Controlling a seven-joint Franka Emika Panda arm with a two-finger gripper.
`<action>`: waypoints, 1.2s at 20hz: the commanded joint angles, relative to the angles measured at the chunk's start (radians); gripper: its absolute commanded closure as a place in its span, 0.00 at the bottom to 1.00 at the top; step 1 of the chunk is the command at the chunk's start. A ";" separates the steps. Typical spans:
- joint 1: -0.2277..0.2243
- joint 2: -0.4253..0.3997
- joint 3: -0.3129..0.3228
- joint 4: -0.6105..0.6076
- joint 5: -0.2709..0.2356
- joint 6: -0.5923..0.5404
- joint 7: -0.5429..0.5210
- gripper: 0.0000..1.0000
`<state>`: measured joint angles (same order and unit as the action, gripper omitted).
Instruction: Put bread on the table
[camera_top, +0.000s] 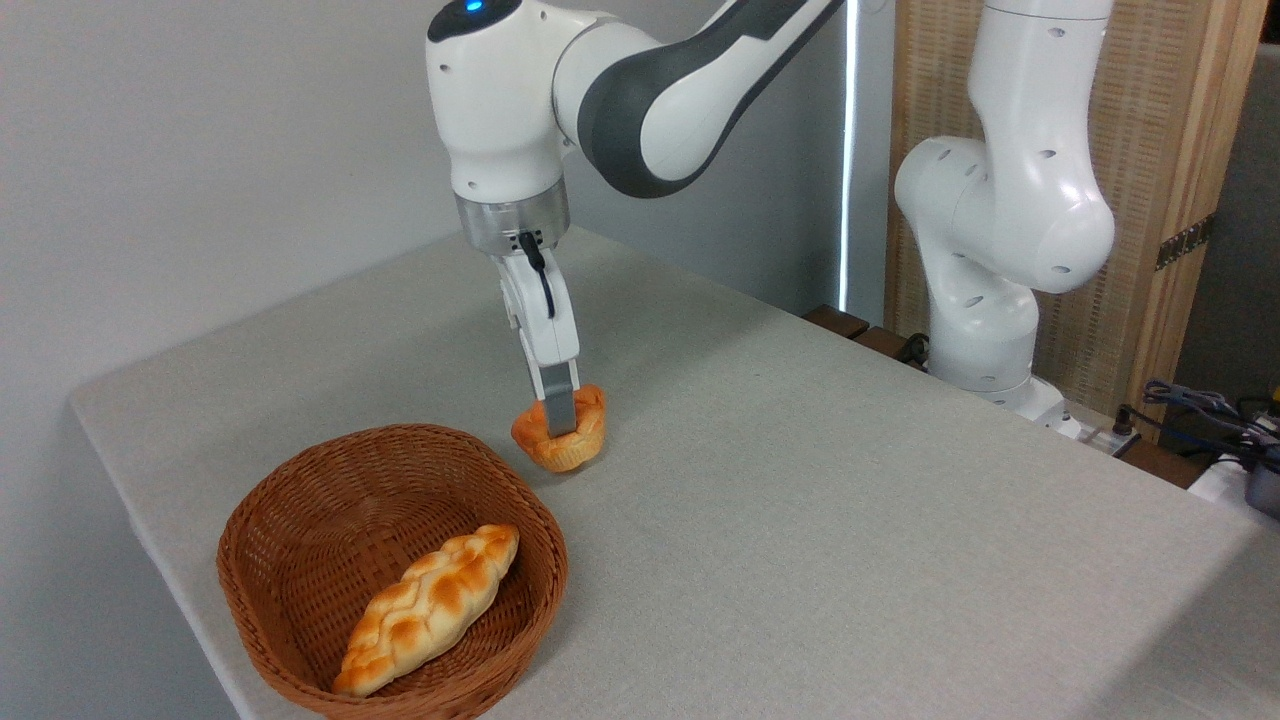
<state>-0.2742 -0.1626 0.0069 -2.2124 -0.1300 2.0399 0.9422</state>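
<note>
Bread: task item, noted last below in size order.

Bench (800, 520): light grey-beige cloth-like surface, fills most of the view.

Arm (640, 90): white and grey Panda, reaches in from the upper right and points straight down over the left-centre of the bench.

Basket (300, 500): brown wicker, near the front left corner of the bench. One long braided loaf (430, 607) lies inside it.

Tool (560, 415): comes down onto the bread from above, one finger (559, 400) in front of the bun. Part open at the bread.

Bread (575, 445): small orange-golden bun, outside the basket, just beyond its far rim. Sits at bench level; cannot tell whether its base touches the cloth.
</note>
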 joint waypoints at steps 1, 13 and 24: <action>-0.002 0.005 0.005 0.003 0.016 0.008 0.015 0.00; 0.012 -0.003 0.025 0.152 0.015 -0.179 0.000 0.00; 0.012 0.164 0.179 0.615 0.015 -0.392 -0.132 0.00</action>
<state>-0.2538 -0.0837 0.1526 -1.7305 -0.1296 1.6905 0.8357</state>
